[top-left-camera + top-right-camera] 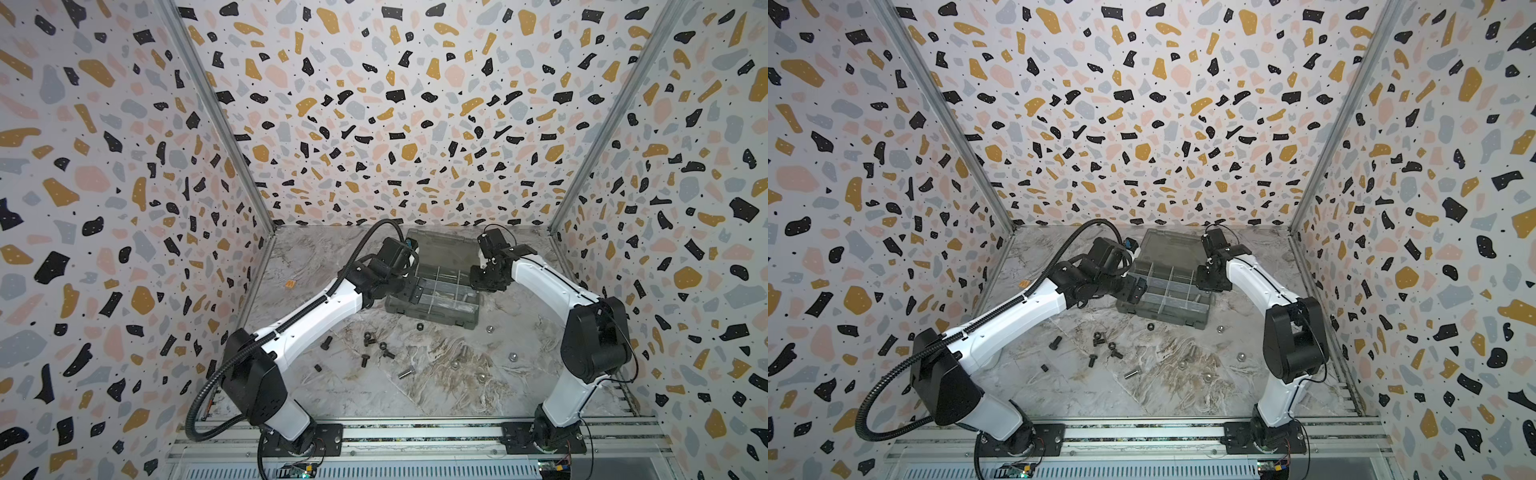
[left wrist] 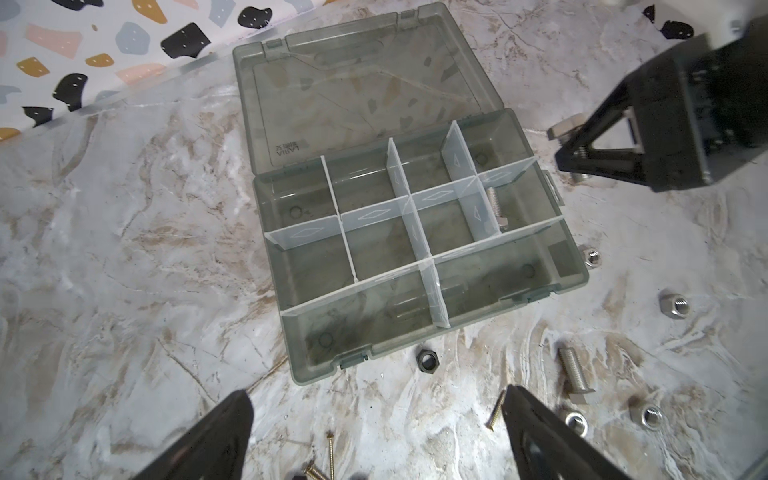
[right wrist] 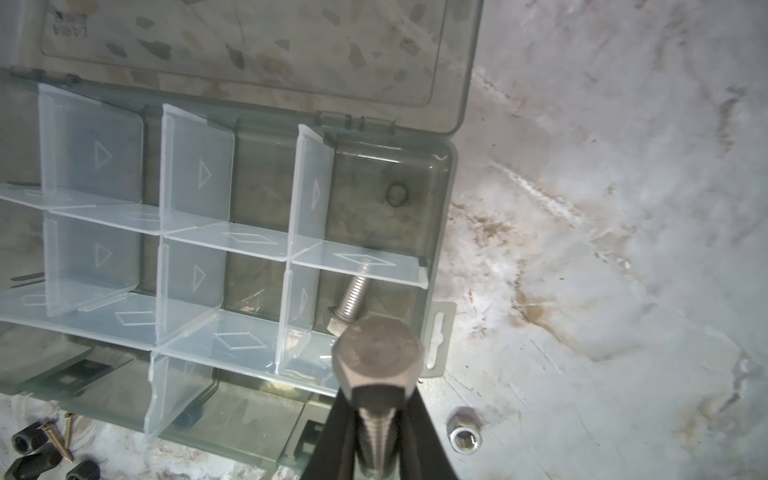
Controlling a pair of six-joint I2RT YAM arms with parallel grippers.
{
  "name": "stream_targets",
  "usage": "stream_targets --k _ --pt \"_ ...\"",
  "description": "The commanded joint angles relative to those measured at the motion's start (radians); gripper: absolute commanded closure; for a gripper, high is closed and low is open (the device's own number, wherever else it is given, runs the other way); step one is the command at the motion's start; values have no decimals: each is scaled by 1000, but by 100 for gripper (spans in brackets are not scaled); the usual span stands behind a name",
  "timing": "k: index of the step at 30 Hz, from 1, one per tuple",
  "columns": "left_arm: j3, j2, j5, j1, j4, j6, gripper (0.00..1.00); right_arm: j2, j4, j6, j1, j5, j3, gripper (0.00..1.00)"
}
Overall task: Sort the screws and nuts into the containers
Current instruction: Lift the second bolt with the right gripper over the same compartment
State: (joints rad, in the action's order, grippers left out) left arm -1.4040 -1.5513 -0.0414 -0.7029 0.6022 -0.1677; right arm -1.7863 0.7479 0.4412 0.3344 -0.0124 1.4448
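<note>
Barely begun: one silver bolt (image 3: 353, 297) lies in the smoky-grey plastic box (image 3: 453, 174); right fingers (image 3: 332, 436) pinch a second silver bolt (image 3: 378, 361), left fingers (image 2: 216, 436) spread; other screws (image 1: 365, 360), nuts (image 1: 513, 356) seemingly all on bench (image 1: 332, 399).

- Organiser box (image 1: 432, 311), centre of both top views: we list its compartments (image 2: 386, 245) as reachable from above only, each walled by upright clear dividers (image 2: 436, 291).
- Lid (image 1: 444, 245): lies flat and low behind the box.
- Left gripper (image 2: 378, 392), jaws spread wide, at the box's left edge; right gripper (image 3: 379, 411), clamped on a silver bolt (image 3: 378, 361), at its right edge. We record clear air between them over the middle compartments.
- Screws (image 1: 368, 338) and nuts (image 1: 513, 356): scattered lower centre on the table (image 1: 353, 399). We mark bare marble along its left side and lower edge.
</note>
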Motion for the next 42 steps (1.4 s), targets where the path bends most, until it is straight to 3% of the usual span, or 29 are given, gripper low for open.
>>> stream_targets --k 1,13,17,42 --pt "24 47 92 -4 -40 22 4 -14 4 8 7 -27 37 94" --pt "58 54 416 -4 -92 48 3 -77 -33 -1 11 -60 17 92" --pt "59 46 474 -3 -100 51 3 -88 -45 -4 11 -69 3 91" --pt "137 96 488 -4 -125 34 3 -36 -75 5 22 -60 -80 86"
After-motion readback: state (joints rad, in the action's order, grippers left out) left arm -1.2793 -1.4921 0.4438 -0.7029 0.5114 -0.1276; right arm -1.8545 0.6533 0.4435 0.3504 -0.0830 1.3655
